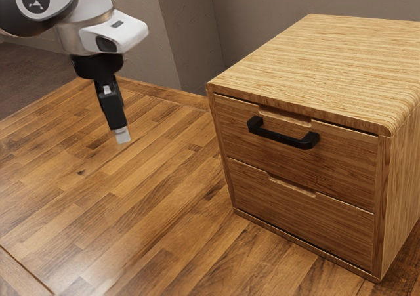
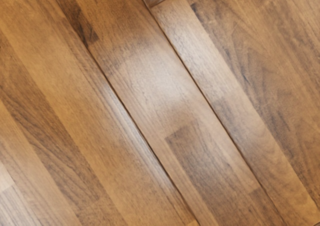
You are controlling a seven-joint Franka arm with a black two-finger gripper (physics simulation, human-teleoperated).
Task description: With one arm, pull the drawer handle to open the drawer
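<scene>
A: Wood-plank table (image 1: 98, 211), grey wall behind. Drawer?
B: Cabinet (image 1: 341, 66) at 3 o'clock in the exterior view. Top drawer (image 1: 341, 168) sits flush, with the black handle (image 1: 282, 133) on its front.
A: Gripper (image 1: 122, 137)?
B: At 10 o'clock, pointing down over the table, well apart from the handle. It holds nothing. Can't tell how far open it is.
</scene>
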